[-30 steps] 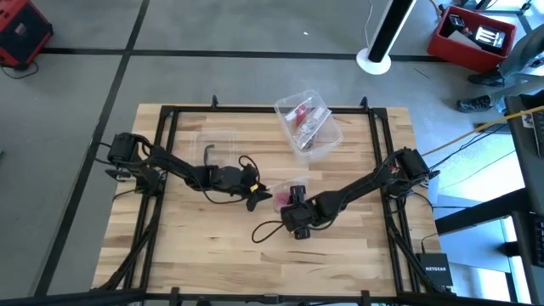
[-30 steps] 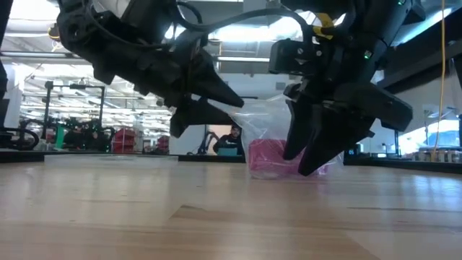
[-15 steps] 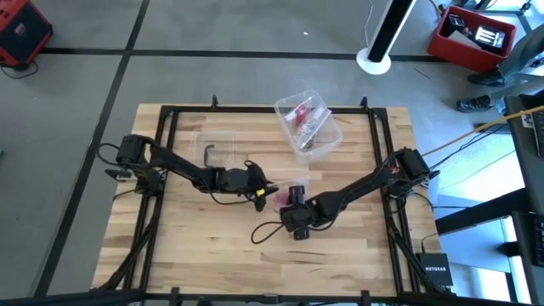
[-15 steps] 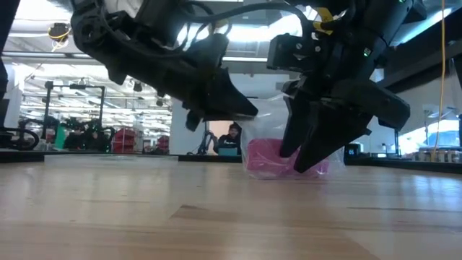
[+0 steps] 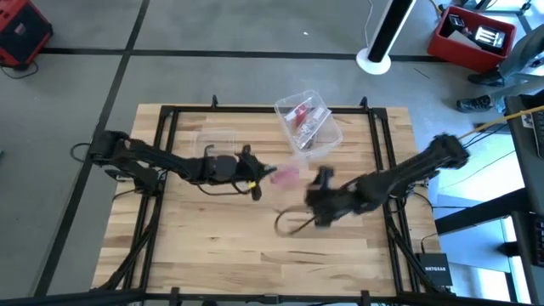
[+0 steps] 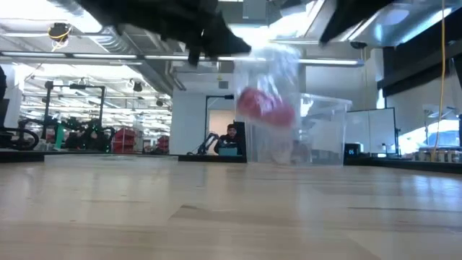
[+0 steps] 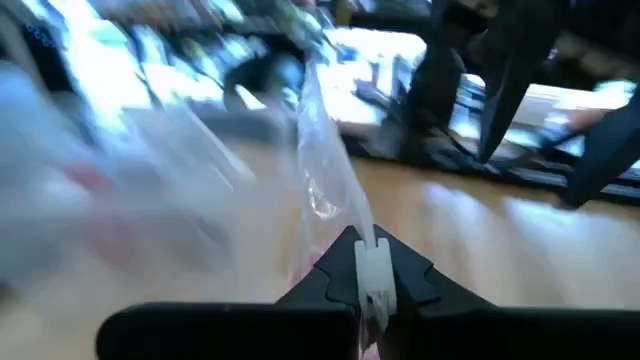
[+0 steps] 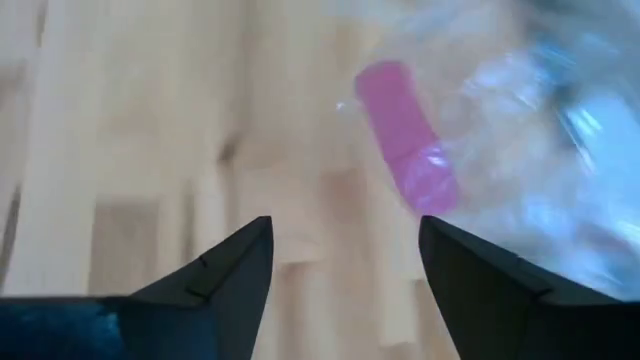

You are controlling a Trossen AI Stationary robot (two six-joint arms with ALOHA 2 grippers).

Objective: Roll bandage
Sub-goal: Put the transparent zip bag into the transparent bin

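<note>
— Wooden tabletop (image 5: 212, 246) below; what's your left hand (image 5: 257, 176) doing?
— Clamped on the clear wrapper (image 7: 330, 190), lifting it so the pink bandage (image 5: 286, 176) inside hangs free.
— And your right hand (image 5: 321, 180)?
— Fingers apart, beside the bandage, holding nothing.

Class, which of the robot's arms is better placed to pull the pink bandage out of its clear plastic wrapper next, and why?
Probably the right. The left gripper is shut on the crumpled clear plastic wrapper, holding it off the table with the pink fabric bandage inside. The right gripper is open, empty, and faces the bandage.
</note>
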